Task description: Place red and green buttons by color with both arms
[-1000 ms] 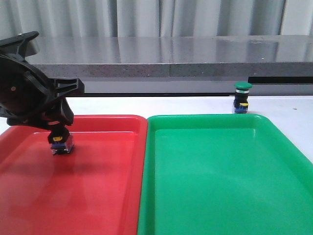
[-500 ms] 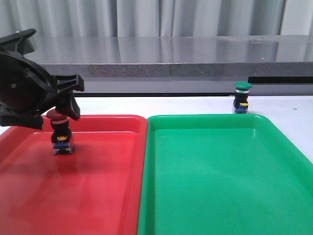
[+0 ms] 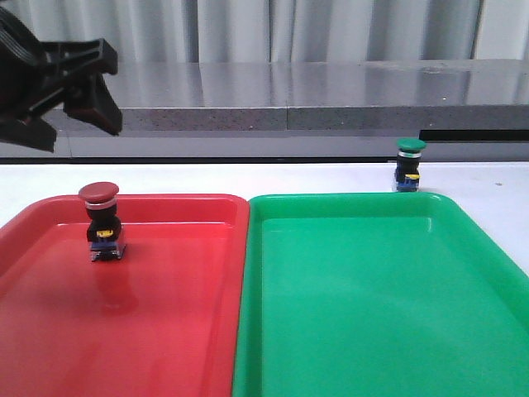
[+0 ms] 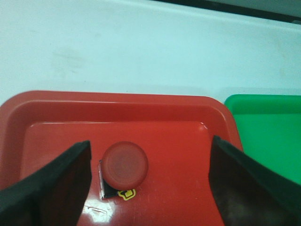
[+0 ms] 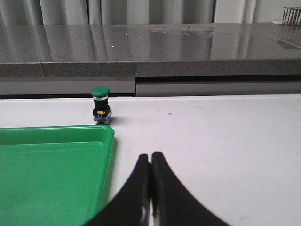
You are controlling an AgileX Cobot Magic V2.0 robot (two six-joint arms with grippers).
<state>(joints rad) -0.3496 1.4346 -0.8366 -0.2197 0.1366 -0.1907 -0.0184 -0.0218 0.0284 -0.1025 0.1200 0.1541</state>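
Note:
The red button [image 3: 101, 222] stands upright and free in the far left part of the red tray [image 3: 165, 322]. My left gripper [image 3: 78, 124] hangs open well above it, touching nothing. In the left wrist view the red button [image 4: 125, 164] shows from above between the spread fingers of the left gripper [image 4: 150, 148], nearer one finger. The green button [image 3: 409, 164] stands on the white table just behind the green tray [image 3: 372, 298]. In the right wrist view the green button [image 5: 100, 104] stands far ahead of my right gripper [image 5: 151, 157], which is shut and empty.
The two trays lie side by side, red on the left and green on the right. A grey counter ledge [image 3: 289, 116] runs along the back of the table. The green tray's corner [image 5: 106, 132] lies beside the right gripper's fingers.
My left gripper opened, let go of the red button and rose up and to the left. The red button stays standing in the red tray. The green button has not moved.

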